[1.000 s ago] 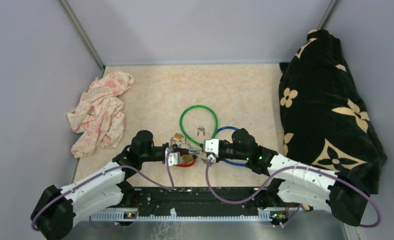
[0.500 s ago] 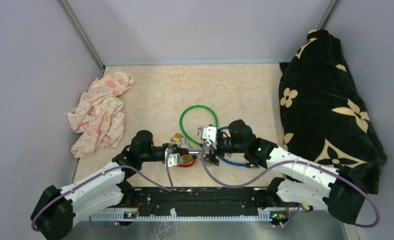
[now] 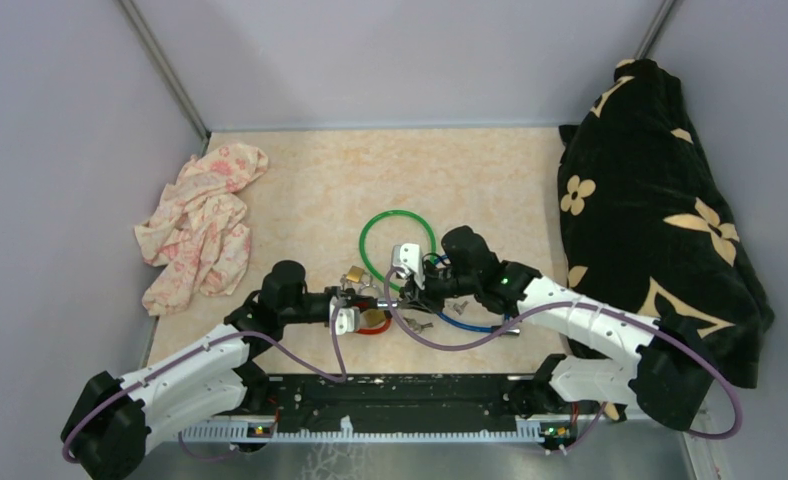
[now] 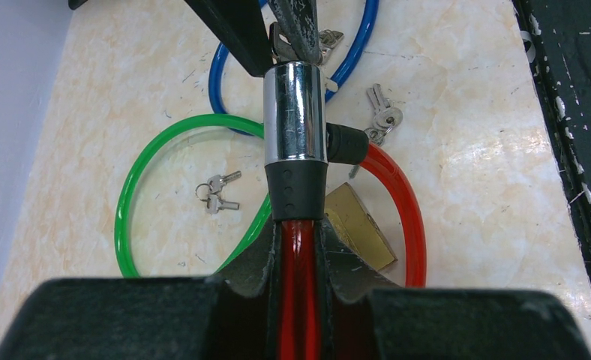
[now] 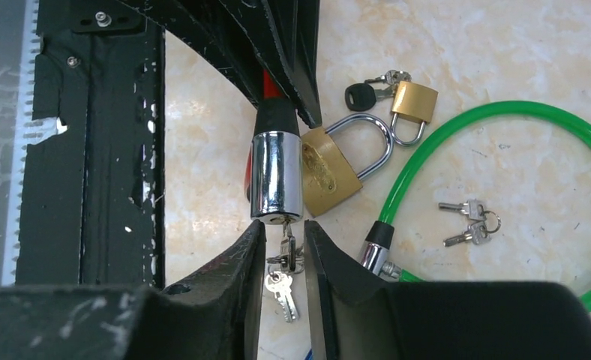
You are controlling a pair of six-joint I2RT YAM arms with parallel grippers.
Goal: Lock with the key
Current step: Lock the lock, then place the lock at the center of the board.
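**Red cable lock (image 4: 412,217), keyhole end facing the right arm.** The left gripper (image 4: 298,232) has its jaws pressed onto the red cable just behind the black collar. The chrome barrel (image 5: 276,176) therefore points straight out from them, its long axis in line with the left jaws.

The key (image 5: 283,251) sits in the barrel's far end on that same axis, with other keys lying apart on the table beyond it. The right gripper (image 5: 285,240) meets the barrel end-on. Its jaws stand narrowly apart, one on either side of the key's head. The right arm is plainly the nearer to the key, and by my judgement any turn has to be made about the barrel's axis.

From the right wrist view I cannot tell whether the pads already bear on the key or only flank it.

Beside the barrel lie:
- a large brass padlock (image 5: 322,172), close against it;
- a small brass padlock (image 5: 414,101), past the large one;
- a green cable lock (image 5: 502,112), further out, ringing a spare key pair (image 5: 469,221);
- a blue cable lock (image 4: 225,67), beyond the barrel's key end.

**Hidden or unclear:**
- The keyhole is covered by the key and by shadow.
- The angle at which the key stands cannot be read.
- The cable's black plug meets the barrel's side, but how deep it is seated is not visible.
- In the top external view the key is lost among the fingers.
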